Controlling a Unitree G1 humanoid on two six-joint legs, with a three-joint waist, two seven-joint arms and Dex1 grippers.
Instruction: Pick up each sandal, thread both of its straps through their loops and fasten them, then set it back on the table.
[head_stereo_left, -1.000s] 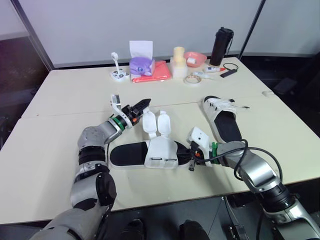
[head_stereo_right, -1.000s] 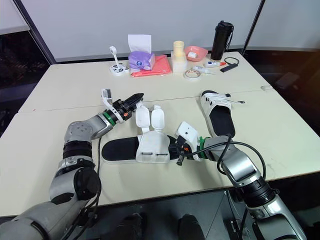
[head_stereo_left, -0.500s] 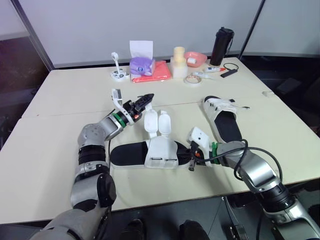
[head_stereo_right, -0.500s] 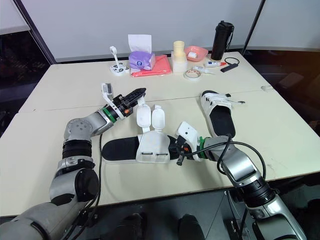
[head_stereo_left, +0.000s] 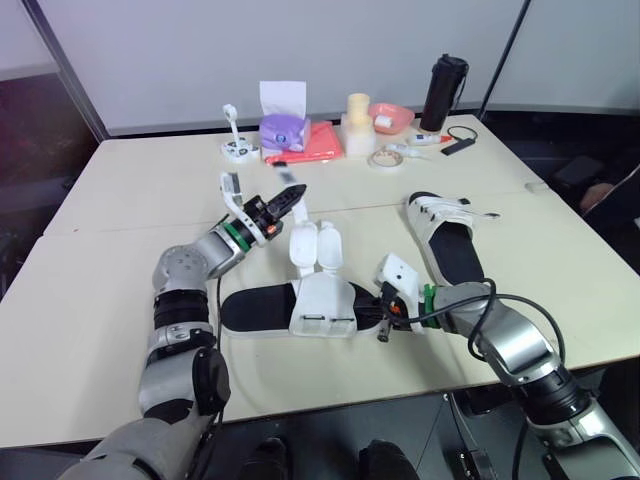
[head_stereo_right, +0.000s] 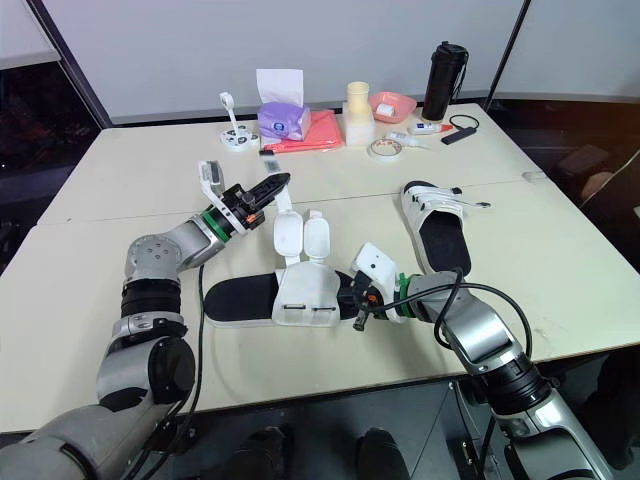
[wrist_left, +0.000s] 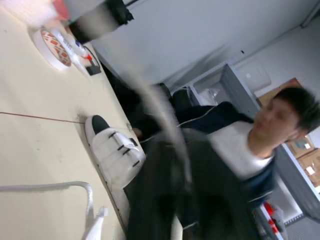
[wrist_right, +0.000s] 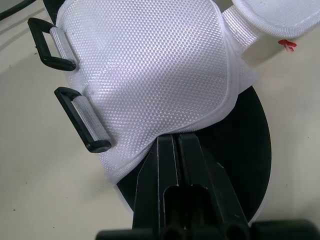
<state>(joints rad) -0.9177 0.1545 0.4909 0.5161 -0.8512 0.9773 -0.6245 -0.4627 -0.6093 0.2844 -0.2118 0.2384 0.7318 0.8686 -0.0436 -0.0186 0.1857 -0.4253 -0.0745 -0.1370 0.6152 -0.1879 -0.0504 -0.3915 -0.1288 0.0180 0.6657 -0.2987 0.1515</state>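
At the left centre of the head view, the left hand (head_stereo_left: 287, 201) hangs above the desk (head_stereo_left: 110, 190). Its black fingers are pressed together and point toward the upper right. Just right of it, at mid-frame, one sandal (head_stereo_left: 300, 305) lies flat on the desk, with a black sole and a white upper over its right half. Its two straps (head_stereo_left: 313, 246) are unthreaded and splay toward the top of the frame, and its two black loops (wrist_right: 80, 125) stand bare on the upper's edge. The right hand (head_stereo_left: 384, 320) pinches the upper's rim at the sandal's right end. Farther right, the second sandal (head_stereo_left: 446, 238) lies on the desk, apart from both hands.
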